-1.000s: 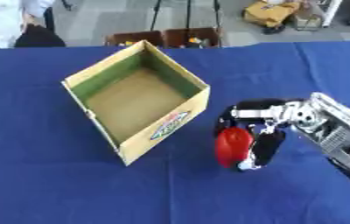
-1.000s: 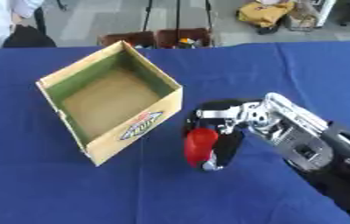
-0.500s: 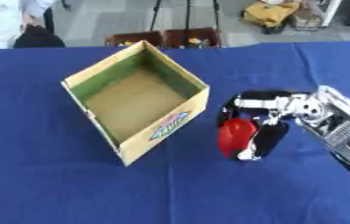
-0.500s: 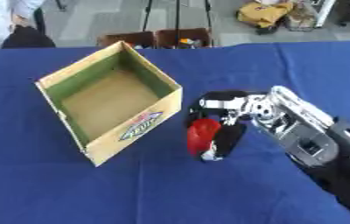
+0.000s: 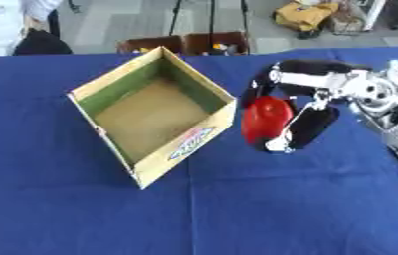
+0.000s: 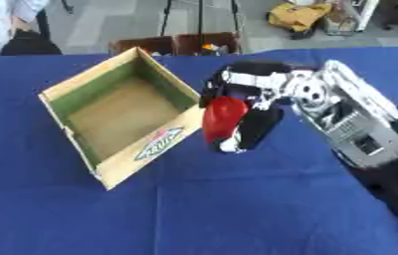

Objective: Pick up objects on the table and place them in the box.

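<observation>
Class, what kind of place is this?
Probably a robotics lab or test room: a blue-clothed table with an open cardboard box, the robot's right hand gripping a red object, tripod legs behind.

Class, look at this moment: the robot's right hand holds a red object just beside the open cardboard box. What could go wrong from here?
1. The red object sits close to the near wall of the box; moved across too low, it could strike the rim and push the box along the blue table.
2. The right hand curls round the object mainly from above and one side, so it might slip out before reaching the box.
3. Released too early, it would land outside the box.
</observation>
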`<act>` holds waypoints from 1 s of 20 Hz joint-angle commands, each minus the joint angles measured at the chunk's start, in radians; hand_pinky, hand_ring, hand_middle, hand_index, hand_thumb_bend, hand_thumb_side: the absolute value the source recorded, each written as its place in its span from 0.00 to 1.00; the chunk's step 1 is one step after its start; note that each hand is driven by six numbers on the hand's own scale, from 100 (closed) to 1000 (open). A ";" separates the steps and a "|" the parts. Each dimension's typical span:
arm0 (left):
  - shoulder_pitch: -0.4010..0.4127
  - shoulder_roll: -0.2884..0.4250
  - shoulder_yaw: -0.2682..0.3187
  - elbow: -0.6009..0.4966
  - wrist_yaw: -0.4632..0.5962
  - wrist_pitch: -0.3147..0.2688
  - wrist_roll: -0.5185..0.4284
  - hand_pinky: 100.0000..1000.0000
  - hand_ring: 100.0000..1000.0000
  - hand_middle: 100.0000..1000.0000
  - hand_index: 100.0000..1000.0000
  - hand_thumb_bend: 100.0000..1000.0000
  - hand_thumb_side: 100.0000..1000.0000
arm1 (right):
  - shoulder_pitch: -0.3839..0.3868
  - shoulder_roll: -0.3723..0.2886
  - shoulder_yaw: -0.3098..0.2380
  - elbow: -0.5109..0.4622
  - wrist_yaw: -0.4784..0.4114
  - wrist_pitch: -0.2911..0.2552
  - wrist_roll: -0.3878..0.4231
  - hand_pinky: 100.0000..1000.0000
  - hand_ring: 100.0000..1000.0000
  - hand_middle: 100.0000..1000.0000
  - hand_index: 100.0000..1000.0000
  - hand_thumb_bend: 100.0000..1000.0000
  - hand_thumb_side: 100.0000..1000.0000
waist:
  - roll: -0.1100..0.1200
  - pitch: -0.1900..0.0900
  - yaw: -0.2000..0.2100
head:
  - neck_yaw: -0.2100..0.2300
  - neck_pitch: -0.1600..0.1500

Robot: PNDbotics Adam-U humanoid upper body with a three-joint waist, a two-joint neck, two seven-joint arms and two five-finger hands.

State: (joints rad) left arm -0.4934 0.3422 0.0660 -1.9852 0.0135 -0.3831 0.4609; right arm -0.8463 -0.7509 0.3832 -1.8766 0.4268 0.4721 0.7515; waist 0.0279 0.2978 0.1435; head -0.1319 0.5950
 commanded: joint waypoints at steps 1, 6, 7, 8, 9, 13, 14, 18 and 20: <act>-0.008 0.017 0.005 -0.015 0.000 0.002 0.000 0.60 0.84 0.79 0.85 0.00 1.00 | -0.052 0.004 -0.026 -0.020 0.021 0.036 0.026 0.21 0.41 0.42 0.50 0.00 0.00 | -0.010 -0.022 0.003 | -0.004 -0.011; -0.007 0.017 0.000 -0.015 0.002 0.003 -0.005 0.60 0.84 0.79 0.85 0.00 1.00 | -0.155 0.085 -0.026 0.040 0.061 0.032 0.021 0.20 0.40 0.41 0.49 0.00 0.00 | -0.014 -0.027 0.010 | -0.015 -0.007; -0.006 0.016 -0.001 -0.015 0.003 0.004 -0.006 0.60 0.83 0.79 0.85 0.00 1.00 | -0.177 0.109 -0.026 0.068 0.075 0.032 0.018 0.20 0.40 0.41 0.49 0.00 0.00 | -0.014 -0.028 0.014 | -0.018 -0.005; -0.006 0.016 -0.002 -0.015 0.004 0.004 -0.007 0.60 0.83 0.79 0.85 0.00 1.00 | -0.198 0.133 -0.027 0.099 0.090 0.031 0.014 0.20 0.40 0.41 0.49 0.00 0.00 | -0.015 -0.029 0.018 | -0.020 -0.005; -0.006 0.015 -0.003 -0.015 0.005 0.004 -0.009 0.60 0.83 0.79 0.85 0.00 1.00 | -0.217 0.157 -0.028 0.131 0.105 0.029 0.008 0.20 0.39 0.41 0.49 0.00 0.00 | -0.015 -0.030 0.023 | -0.023 -0.005; -0.009 0.013 -0.007 -0.015 0.010 0.005 -0.014 0.60 0.83 0.79 0.85 0.00 1.00 | -0.280 0.247 -0.039 0.264 0.173 0.011 -0.030 0.19 0.39 0.41 0.49 0.00 0.00 | -0.016 -0.029 0.042 | -0.035 -0.009; -0.010 0.012 -0.008 -0.015 0.011 0.005 -0.015 0.60 0.83 0.79 0.85 0.00 1.00 | -0.295 0.268 -0.043 0.297 0.192 0.005 -0.042 0.19 0.39 0.41 0.49 0.00 0.00 | -0.017 -0.028 0.046 | -0.038 -0.011; -0.016 0.006 -0.012 -0.015 0.016 0.005 -0.020 0.60 0.83 0.79 0.85 0.00 1.00 | -0.345 0.352 -0.061 0.435 0.273 -0.020 -0.094 0.19 0.39 0.41 0.49 0.00 0.00 | -0.021 -0.022 0.060 | -0.052 -0.021; -0.020 0.004 -0.014 -0.015 0.019 0.004 -0.023 0.60 0.83 0.79 0.85 0.00 1.00 | -0.364 0.393 -0.070 0.506 0.320 -0.033 -0.124 0.19 0.39 0.40 0.48 0.00 0.00 | -0.022 -0.018 0.070 | -0.059 -0.027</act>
State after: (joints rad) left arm -0.4996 0.3338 0.0528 -1.9852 0.0272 -0.3778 0.4424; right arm -1.1814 -0.3748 0.3313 -1.4020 0.7146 0.4407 0.6419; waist 0.0182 0.2975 0.2135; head -0.1851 0.5825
